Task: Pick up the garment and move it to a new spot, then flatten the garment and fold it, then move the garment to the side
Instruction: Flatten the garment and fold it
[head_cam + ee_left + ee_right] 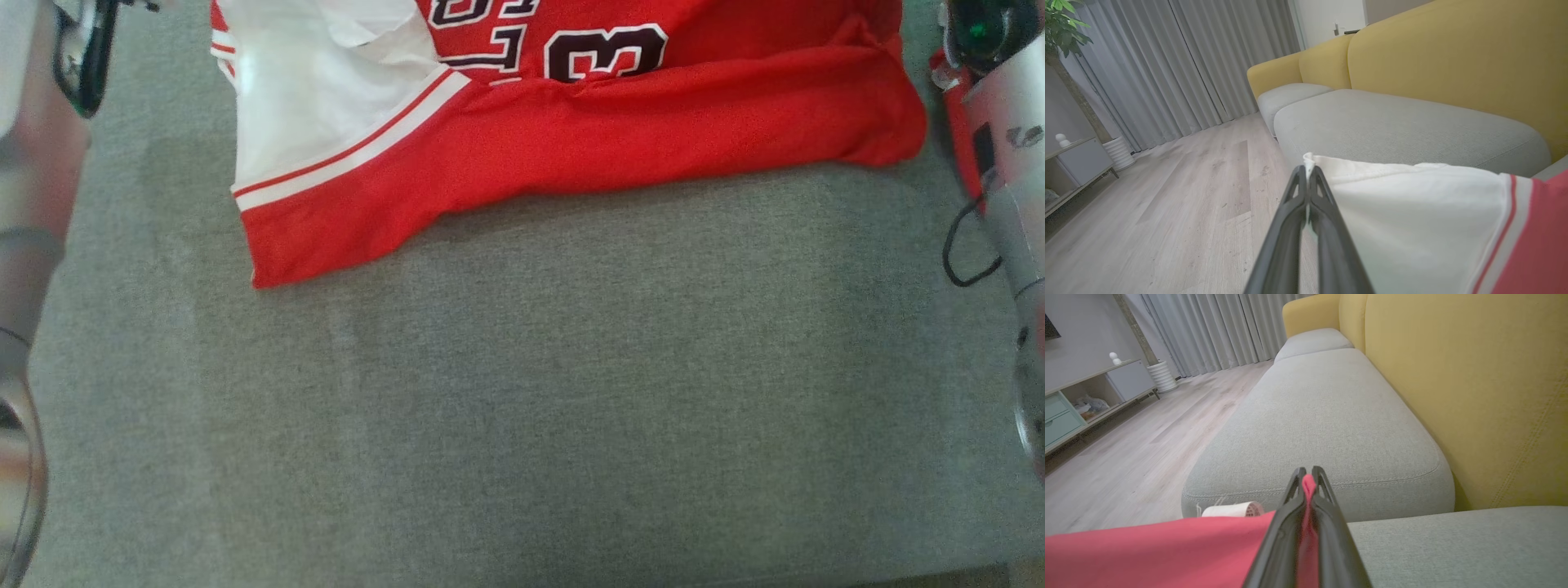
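Left claw (1307, 171), right claw (1308, 474) pinch garment (588, 139) corners, seemingly.

Room, as we see it
We list: yellow-and-grey sofa (1474, 396), grey curtains (1167, 61), pale wood floor (1188, 212), low sideboard (1126, 379), potted plant (1061, 20).

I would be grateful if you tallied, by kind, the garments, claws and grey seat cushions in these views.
Red and white garment: 1
Claws: 2, the left claw and the right claw, each shut on the garment
Grey seat cushions: 3
Total: 6
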